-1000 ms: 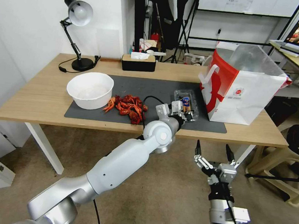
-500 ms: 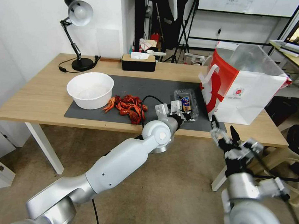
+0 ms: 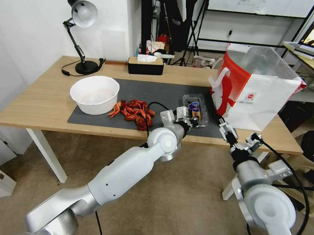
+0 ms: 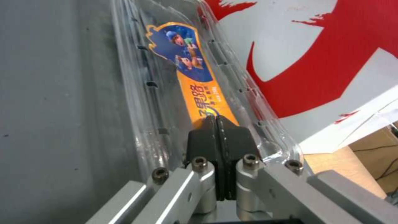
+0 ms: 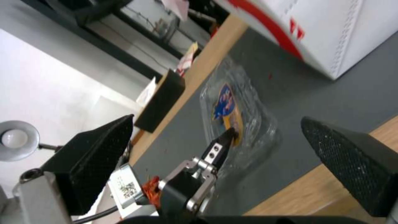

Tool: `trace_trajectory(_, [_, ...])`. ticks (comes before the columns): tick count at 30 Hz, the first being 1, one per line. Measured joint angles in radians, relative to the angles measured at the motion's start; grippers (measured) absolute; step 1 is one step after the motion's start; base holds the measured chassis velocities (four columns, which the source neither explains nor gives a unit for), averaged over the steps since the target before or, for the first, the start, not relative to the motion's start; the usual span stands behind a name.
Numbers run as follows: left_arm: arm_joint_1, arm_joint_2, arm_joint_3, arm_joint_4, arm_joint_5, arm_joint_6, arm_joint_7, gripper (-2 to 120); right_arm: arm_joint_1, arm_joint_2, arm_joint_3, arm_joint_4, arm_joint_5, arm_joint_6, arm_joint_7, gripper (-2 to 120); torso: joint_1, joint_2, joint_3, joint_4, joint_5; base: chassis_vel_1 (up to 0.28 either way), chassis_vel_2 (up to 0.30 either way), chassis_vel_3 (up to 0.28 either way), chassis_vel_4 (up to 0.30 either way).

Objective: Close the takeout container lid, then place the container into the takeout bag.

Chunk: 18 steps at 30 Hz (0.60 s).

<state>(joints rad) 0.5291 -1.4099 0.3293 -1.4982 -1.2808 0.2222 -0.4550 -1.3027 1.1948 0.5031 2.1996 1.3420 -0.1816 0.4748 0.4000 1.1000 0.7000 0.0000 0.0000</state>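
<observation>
White round bowl sits at the left end of the dark mat, a heap of red crayfish just beside it. Toward the mat's right end, by the bag, lies the takeout container — a clear clamshell w/ an orange-and-blue sticker showing through the lid, which looks down flat over the base. Left gripper rests on the container's near end; in the left wrist view its pads are pressed together, jaws fully closed w/ nothing between them, tips pushing on the lid. Right of it, the right gripper hovers over the table's front edge, apart from the container, jaws spread wide. Takeout bag stands upright just beside the container, mouth open, silvery lining visible. Risks, as I judge them: the thin plastic may not have latched, so the lid could spring up once pressure comes off; a push w/ closed tips could also skid the light box against the bag; and a wide right-hand approach this close might clip the bag's wall and tip it.
</observation>
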Motion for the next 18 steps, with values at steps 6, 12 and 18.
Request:
trace_trajectory(6, [0.004, 0.002, -0.007, -0.001, 0.000, -0.001, 0.000, 0, 0.084, -0.009, -0.010, -0.045, 0.087, -0.074, 0.038, 100, 0.000, 0.000, 0.000, -0.0001, -0.0002, 0.000, 0.000, 0.000, 0.000])
trace_trajectory(12, [0.004, 0.002, -0.010, -0.001, -0.001, -0.003, 0.001, 0, 0.147, -0.007, -0.027, -0.097, 0.120, -0.094, 0.061, 100, 0.000, 0.000, 0.000, 0.0000, 0.0000, 0.000, 0.000, 0.000, 0.000])
trace_trajectory(18, [0.008, 0.000, -0.014, 0.000, -0.001, -0.006, 0.005, 0, 0.214, -0.002, -0.047, -0.152, 0.139, -0.126, 0.084, 100, 0.000, 0.000, 0.000, 0.0000, 0.0000, 0.000, 0.000, 0.000, 0.000])
